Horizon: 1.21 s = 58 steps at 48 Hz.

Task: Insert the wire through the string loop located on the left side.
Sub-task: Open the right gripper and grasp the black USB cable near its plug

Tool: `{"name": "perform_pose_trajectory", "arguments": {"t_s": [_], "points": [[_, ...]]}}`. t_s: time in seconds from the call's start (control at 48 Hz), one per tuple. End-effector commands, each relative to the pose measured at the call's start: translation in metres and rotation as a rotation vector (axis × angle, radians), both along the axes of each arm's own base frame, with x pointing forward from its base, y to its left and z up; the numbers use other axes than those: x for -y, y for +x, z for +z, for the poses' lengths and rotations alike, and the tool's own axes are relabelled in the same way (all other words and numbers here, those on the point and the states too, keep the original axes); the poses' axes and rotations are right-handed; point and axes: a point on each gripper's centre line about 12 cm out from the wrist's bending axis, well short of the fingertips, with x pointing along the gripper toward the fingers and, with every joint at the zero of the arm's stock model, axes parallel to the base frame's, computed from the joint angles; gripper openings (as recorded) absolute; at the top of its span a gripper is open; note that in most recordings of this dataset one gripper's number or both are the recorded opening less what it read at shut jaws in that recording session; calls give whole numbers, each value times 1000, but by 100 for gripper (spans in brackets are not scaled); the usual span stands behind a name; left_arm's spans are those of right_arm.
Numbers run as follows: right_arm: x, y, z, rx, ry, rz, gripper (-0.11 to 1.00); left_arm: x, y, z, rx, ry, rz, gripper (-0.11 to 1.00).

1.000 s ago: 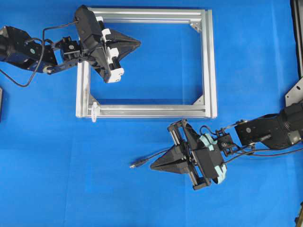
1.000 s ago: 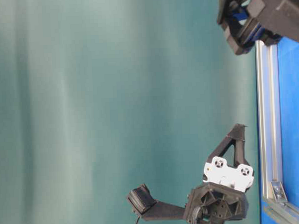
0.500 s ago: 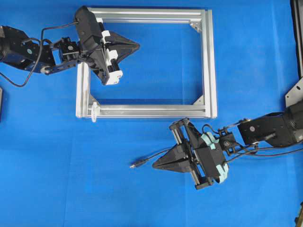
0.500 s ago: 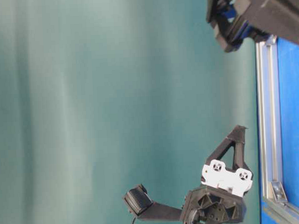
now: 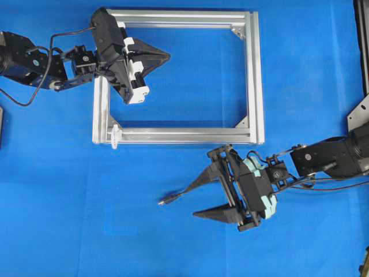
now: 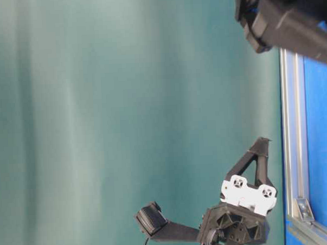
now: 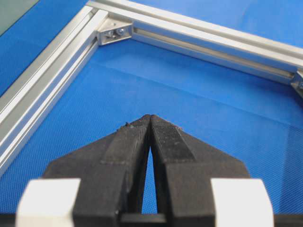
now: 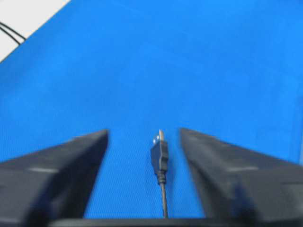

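The wire lies on the blue cloth, its plug (image 5: 164, 201) pointing left and its cable running back between the fingers of my right gripper (image 5: 191, 202). That gripper is open, and the plug (image 8: 160, 153) sits loose between its fingers, touching neither of them. The string loop (image 5: 116, 135) is a tiny white loop at the silver frame's near-left corner, well to the left of and above the plug. My left gripper (image 5: 168, 56) hovers shut and empty over the frame's top-left part, its tips (image 7: 150, 117) pressed together.
The silver aluminium frame (image 5: 253, 75) lies flat at the upper middle, with corner brackets (image 7: 113, 32) inside its corners. A black and silver fixture (image 5: 360, 109) stands at the right edge. The table-level view shows my left gripper (image 6: 260, 145) against a teal backdrop.
My right gripper has opened wide over the wire, which still rests on the cloth. The left arm shifted slightly at first, then stayed still.
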Motion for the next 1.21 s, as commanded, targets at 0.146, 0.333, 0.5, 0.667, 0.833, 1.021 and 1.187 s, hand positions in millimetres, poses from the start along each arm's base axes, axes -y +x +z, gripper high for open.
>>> {"name": "perform_pose_trajectory", "arguments": {"t_s": [0.146, 0.333, 0.5, 0.667, 0.833, 1.021, 1.187], "points": [[2, 6, 17, 45, 28, -24, 86, 0, 1, 13, 38, 13, -2, 0], [4, 6, 8, 10, 22, -35, 88, -1, 0, 13, 36, 12, -1, 0], [8, 11, -14, -41, 17, -58, 88, 0, 0, 13, 35, 12, -1, 0], [11, 19, -38, -94, 22, -95, 88, 0, 0, 13, 35, 12, -1, 0], [13, 23, -51, -119, 25, -116, 88, -1, 0, 13, 33, 11, 1, 0], [14, 22, -51, -114, 27, -115, 87, -1, 0, 11, 20, 7, 0, 0], [14, 22, -51, -114, 27, -117, 82, 0, 0, 10, 16, 5, -2, 0]]}}
